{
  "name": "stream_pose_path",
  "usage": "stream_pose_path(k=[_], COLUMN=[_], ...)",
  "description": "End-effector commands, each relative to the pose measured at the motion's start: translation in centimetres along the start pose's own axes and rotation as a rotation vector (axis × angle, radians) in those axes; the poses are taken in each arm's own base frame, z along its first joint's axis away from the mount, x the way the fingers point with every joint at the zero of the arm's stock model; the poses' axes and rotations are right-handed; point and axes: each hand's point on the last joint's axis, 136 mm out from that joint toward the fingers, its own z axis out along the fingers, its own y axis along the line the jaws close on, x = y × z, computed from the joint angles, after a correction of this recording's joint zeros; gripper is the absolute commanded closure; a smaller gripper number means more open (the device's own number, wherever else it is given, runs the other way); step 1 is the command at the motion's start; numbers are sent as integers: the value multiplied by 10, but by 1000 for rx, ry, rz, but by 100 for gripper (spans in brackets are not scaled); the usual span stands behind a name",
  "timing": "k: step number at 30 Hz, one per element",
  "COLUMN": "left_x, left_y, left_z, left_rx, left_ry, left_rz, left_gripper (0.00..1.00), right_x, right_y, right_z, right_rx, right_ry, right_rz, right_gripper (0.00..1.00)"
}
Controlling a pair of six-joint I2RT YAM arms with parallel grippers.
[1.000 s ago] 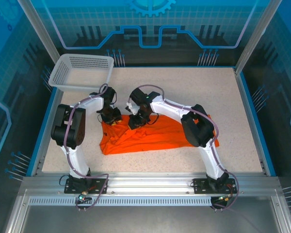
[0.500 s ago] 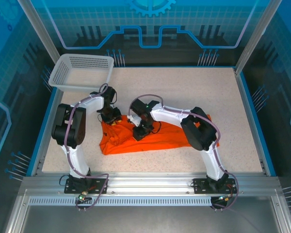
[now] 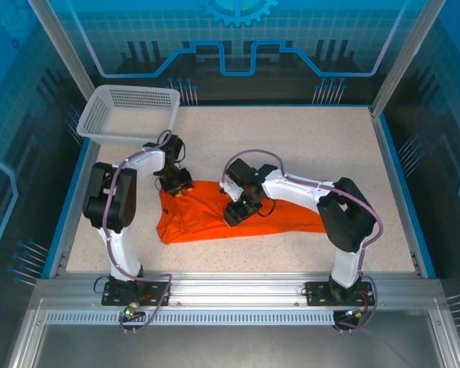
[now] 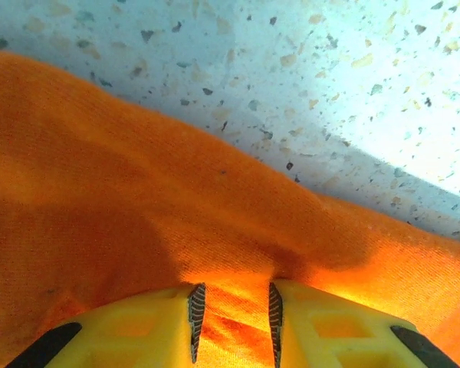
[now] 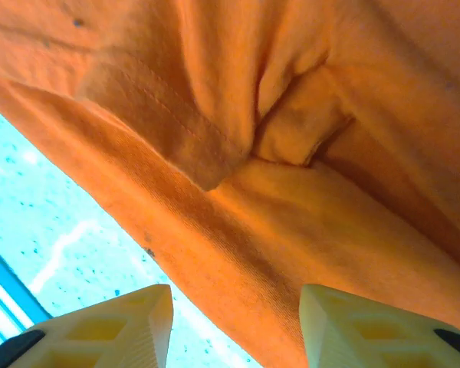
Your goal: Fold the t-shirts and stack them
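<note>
1. On the near half of the speckled table (image 3: 307, 146), toward 6 o'clock from its centre, the orange t-shirt (image 3: 280, 221) lies as a rumpled band running from 9 o'clock to 3 o'clock.
2. The left gripper (image 3: 175, 184) sits at the cloth's 10 o'clock corner. In the left wrist view (image 4: 234, 322), its yellow fingers (image 4: 138, 330) stand partly open, with a gap between them over the orange fabric. Bare table shows beyond from 12 to 2 o'clock.
3. The right gripper (image 3: 236, 215) is over the middle of the band and released. In the right wrist view (image 5: 234, 295), its jaws stand wide apart with nothing between them. A stitched hem and creased folds lie just beyond.
4. A white mesh basket (image 3: 126, 136) stands at the table's 10 o'clock corner, apart from the t-shirt.
</note>
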Motion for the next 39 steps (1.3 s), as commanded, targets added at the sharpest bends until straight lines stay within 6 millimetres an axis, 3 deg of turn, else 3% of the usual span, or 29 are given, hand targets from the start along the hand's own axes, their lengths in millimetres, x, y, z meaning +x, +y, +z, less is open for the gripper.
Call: stream_pose_path(k=[1, 2, 5, 10, 14, 18, 22, 27, 33, 35, 39], left_x=[-7, -7, -8, 8, 28, 32, 26, 12, -24, -35, -56], left_y=[7, 4, -7, -25, -31, -30, -39, -72, -137, -168, -229], left_z=[-10, -16, -41, -68, -52, -20, 9, 38, 64, 73, 80], left_rx=[-29, -16, 26, 87, 106, 56, 4, -22, 7, 44, 155], left_ry=[-26, -35, -87, -136, -93, -37, 5, 36, 10, 2, -57], left_rz=[13, 18, 47, 117, 111, 97, 103, 136, 193, 218, 276], left_gripper=[63, 60, 51, 48, 54, 63, 65, 65, 64, 64, 59], right_x=[-31, -36, -47, -24, 11, 39, 72, 117, 156, 171, 178], right_y=[7, 3, -38, -131, -192, -227, -241, -236, -215, -203, -183], right_z=[-26, -30, -44, -64, -69, -59, -57, -56, -59, -56, -52], right_rx=[-84, -101, -116, -10, 57, 74, 128, 125, 105, 79, 18], right_ry=[-111, -126, -185, -250, -253, -180, -113, -56, -31, -1, 10], right_rz=[102, 143, 345, 669, 916, 1081, 1211, 1392, 1507, 1556, 1583], right_gripper=[54, 55, 58, 55, 54, 55, 55, 54, 52, 50, 48])
